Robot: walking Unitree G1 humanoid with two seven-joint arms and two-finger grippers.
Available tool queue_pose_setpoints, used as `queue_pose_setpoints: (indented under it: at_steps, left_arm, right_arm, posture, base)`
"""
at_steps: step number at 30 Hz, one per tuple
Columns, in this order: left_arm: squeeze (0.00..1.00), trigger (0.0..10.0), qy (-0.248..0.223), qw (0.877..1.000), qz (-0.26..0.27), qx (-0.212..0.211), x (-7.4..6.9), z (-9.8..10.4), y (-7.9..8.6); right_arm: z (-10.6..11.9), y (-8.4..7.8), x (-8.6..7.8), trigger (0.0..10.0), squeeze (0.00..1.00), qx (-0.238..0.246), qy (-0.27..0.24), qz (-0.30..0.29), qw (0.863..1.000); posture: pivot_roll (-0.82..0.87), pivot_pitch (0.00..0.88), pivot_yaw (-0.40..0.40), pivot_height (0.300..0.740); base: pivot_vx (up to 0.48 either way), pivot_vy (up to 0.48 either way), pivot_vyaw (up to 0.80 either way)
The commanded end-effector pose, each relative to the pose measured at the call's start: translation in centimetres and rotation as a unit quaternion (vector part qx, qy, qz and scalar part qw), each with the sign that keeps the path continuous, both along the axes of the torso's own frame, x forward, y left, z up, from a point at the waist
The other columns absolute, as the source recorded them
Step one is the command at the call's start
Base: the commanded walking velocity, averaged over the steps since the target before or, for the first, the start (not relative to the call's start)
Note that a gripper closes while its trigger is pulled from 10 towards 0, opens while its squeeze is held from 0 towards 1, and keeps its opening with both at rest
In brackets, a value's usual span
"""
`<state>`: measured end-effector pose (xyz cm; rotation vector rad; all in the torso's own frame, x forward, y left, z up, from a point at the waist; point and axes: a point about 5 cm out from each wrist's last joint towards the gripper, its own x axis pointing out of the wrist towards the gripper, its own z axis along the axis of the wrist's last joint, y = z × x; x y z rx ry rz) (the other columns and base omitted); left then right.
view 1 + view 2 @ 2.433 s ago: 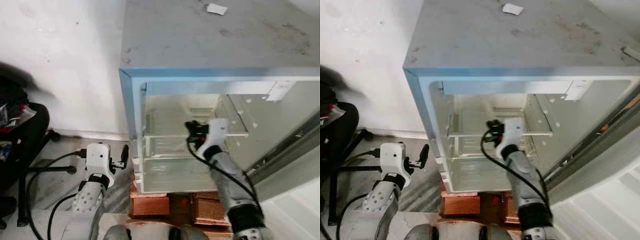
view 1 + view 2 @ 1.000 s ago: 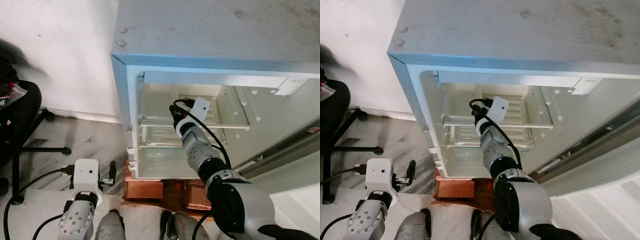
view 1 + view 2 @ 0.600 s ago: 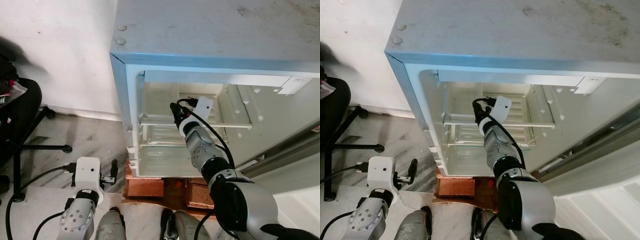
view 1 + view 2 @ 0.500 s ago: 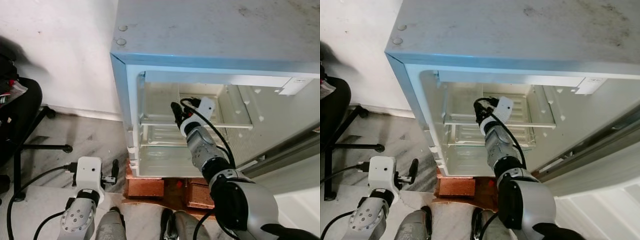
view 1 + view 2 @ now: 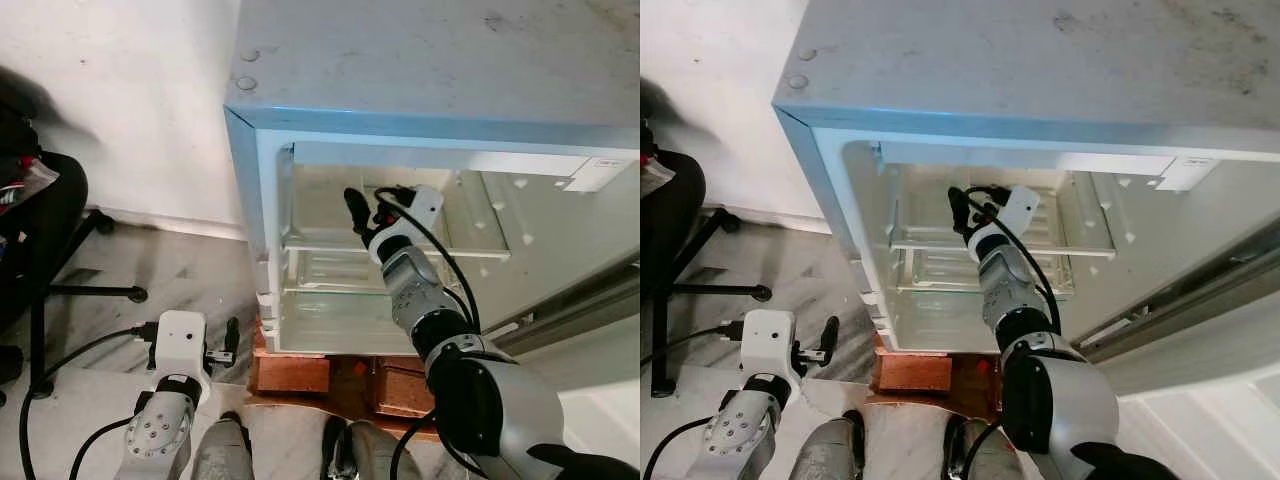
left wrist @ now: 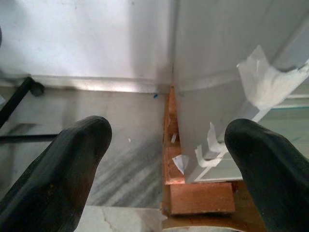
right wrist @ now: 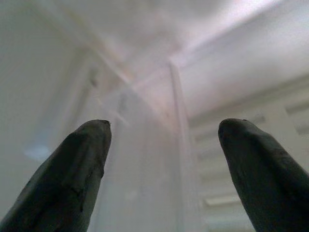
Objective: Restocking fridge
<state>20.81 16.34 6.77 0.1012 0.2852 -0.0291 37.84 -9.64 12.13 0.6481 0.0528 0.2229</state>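
- The small white fridge [image 5: 420,70] with its door swung open stands against the white wall, raised on red-brown bricks [image 5: 290,372] on the grey marbled floor.
- The right end effector [image 7: 161,164] reaches inside the fridge, just above the clear upper shelf [image 5: 320,240], its black fingers spread wide and holding nothing.
- The left end effector [image 6: 166,159] hangs low beside the fridge's lower corner, fingers wide apart and empty.
- A black office chair [image 5: 40,230] stands well apart from the fridge, by the wall.

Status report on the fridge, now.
Right gripper open, empty, inside the fridge above the top shelf. Left gripper open, idle, low by the bricks. Shelves bare, door open.
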Motion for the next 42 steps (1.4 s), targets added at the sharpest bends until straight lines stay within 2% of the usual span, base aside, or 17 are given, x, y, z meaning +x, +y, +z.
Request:
queue_pose_setpoints:
  at_steps: [1, 2, 3, 5, 6, 7, 8, 9, 10, 11, 15, 17, 21, 28, 42]
  left_arm:
    - [0.00, 10.0, 0.007, 1.000, -0.003, 0.000, -0.3, -0.4, 0.0]
    - [0.00, 10.0, 0.007, 1.000, -0.003, 0.000, -0.3, -0.4, 0.0]
    - [0.00, 10.0, 0.002, 1.000, 0.002, -0.003, -0.1, -0.4, 0.0]
    - [0.00, 10.0, 0.000, 1.000, 0.005, -0.008, 0.0, -0.4, 0.1]
    - [0.00, 10.0, 0.001, 1.000, 0.005, -0.009, -0.1, -0.5, 0.0]
    - [0.00, 10.0, 0.000, 1.000, 0.005, -0.013, -0.1, -0.6, 0.0]
    - [0.00, 10.0, 0.000, 1.000, 0.005, -0.013, -0.1, -0.6, 0.0]
    - [0.00, 10.0, -0.004, 1.000, 0.006, -0.018, -0.2, -0.5, -0.1]
    - [0.00, 10.0, -0.006, 1.000, 0.006, -0.020, -0.2, -0.5, -0.1]
    - [0.00, 10.0, -0.007, 1.000, 0.006, -0.021, -0.2, -0.4, -0.1]
    - [0.00, 10.0, -0.011, 1.000, -0.005, -0.014, 0.1, -0.5, -0.4]
    - [0.00, 10.0, -0.013, 1.000, -0.010, -0.011, 0.2, -0.4, -0.5]
    - [0.00, 10.0, -0.028, 0.999, -0.036, -0.009, 1.6, 0.0, -1.1]
    - [0.00, 10.0, -0.034, 0.998, -0.048, -0.012, 2.5, 0.3, -1.8]
    - [0.00, 10.0, -0.031, 0.998, -0.052, -0.013, 2.5, -0.1, -2.0]
  right_arm:
    - [-0.1, -1.0, -0.2, 10.0, 1.00, -0.004, -0.014, -0.006, 1.000]
    - [-0.1, -1.0, -0.2, 10.0, 1.00, -0.004, -0.014, -0.006, 1.000]
    - [-0.2, -1.6, -0.5, 10.0, 1.00, -0.049, -0.034, -0.004, 0.998]
    - [-0.6, -2.2, -0.9, 10.0, 1.00, -0.087, -0.045, 0.000, 0.995]
    - [-0.9, -2.7, -1.4, 10.0, 0.95, -0.104, -0.056, -0.001, 0.993]
    - [-1.5, -3.7, -2.4, 10.0, 0.65, -0.126, -0.067, -0.004, 0.990]
    - [-1.5, -3.7, -2.4, 10.0, 0.65, -0.126, -0.067, -0.004, 0.990]
    - [-2.0, -4.6, -3.2, 10.0, 0.37, -0.139, -0.072, -0.012, 0.988]
    - [-2.1, -4.9, -3.5, 10.0, 0.37, -0.143, -0.073, -0.016, 0.987]
    - [-2.4, -5.5, -4.1, 10.0, 0.00, -0.152, -0.069, -0.025, 0.986]
    - [-3.3, -6.8, -6.2, 10.0, 0.00, -0.195, -0.068, -0.034, 0.978]
    - [-3.4, -6.8, -6.5, 10.0, 0.00, -0.201, -0.068, -0.035, 0.977]
    - [-3.8, -6.4, -8.3, 10.0, 0.00, -0.222, -0.064, -0.030, 0.973]
    - [-3.3, -5.9, -8.9, 10.0, 0.00, -0.227, -0.058, -0.032, 0.972]
    - [-3.3, -5.1, -9.4, 10.0, 0.00, -0.233, -0.042, -0.022, 0.971]
  posture:
    - [0.29, 0.206, -0.090, 0.740]
    - [0.29, 0.206, -0.090, 0.740]
    - [0.28, 0.195, -0.099, 0.740]
    - [0.28, 0.190, -0.101, 0.740]
    - [0.28, 0.181, -0.108, 0.740]
    - [0.27, 0.179, -0.108, 0.740]
    - [0.27, 0.179, -0.108, 0.740]
    - [0.27, 0.177, -0.110, 0.740]
    - [0.27, 0.177, -0.110, 0.740]
    - [0.26, 0.173, -0.112, 0.740]
    - [0.23, 0.173, -0.114, 0.740]
    - [0.22, 0.171, -0.115, 0.740]
    - [0.20, 0.163, -0.106, 0.740]
    - [0.18, 0.171, -0.078, 0.740]
    - [0.17, 0.173, -0.077, 0.740]
  base:
    - [0.000, 0.000, 0.00]
    - [0.000, 0.000, 0.00]
    - [0.000, 0.000, 0.00]
    - [0.000, 0.000, 0.00]
    - [0.000, 0.000, 0.00]
    - [0.000, 0.000, 0.00]
    - [0.000, 0.000, 0.00]
    - [0.000, 0.000, 0.00]
    - [0.000, 0.000, 0.00]
    - [0.000, 0.000, 0.00]
    - [0.000, 0.000, 0.00]
    - [0.000, 0.000, 0.00]
    - [0.000, 0.000, 0.00]
    - [-0.092, 0.000, 0.00]
    - [-0.334, 0.000, 0.00]
